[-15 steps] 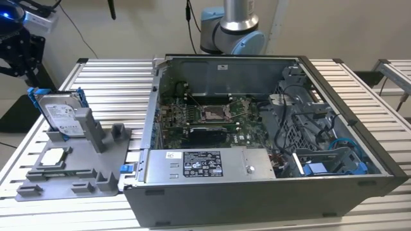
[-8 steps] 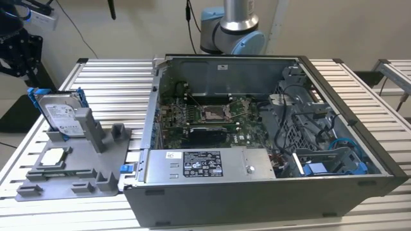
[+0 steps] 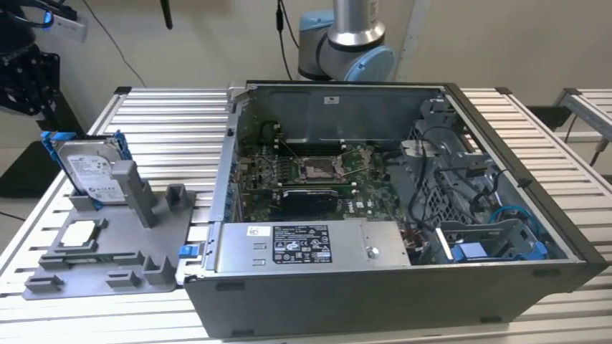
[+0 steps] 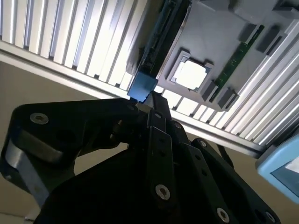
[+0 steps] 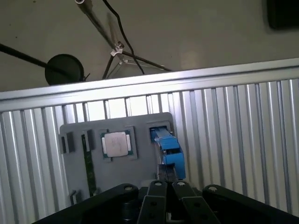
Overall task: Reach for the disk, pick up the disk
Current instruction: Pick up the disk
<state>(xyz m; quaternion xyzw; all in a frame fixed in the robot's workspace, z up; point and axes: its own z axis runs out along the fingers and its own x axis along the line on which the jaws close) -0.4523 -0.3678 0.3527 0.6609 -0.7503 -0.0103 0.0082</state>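
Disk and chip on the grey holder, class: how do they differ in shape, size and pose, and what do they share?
The disk stands on edge; the chip lies flat. The disk is a larger rectangle; the chip is a small square. The disk has a blue frame; the chip has none. Both are silver, on the grey holder.

Computer case (image 3: 383,304) open on slatted table (image 3: 172,122); grey tray (image 3: 120,247) (chip (image 3: 79,233) seated).

Disk (image 3: 91,170), flat silver metal drive with a white label, framed by a blue plastic bracket, standing on edge and leaning slightly, seated in a slot at one corner of the grey tray (image 3: 96,269), bracket ends rising above its top edge
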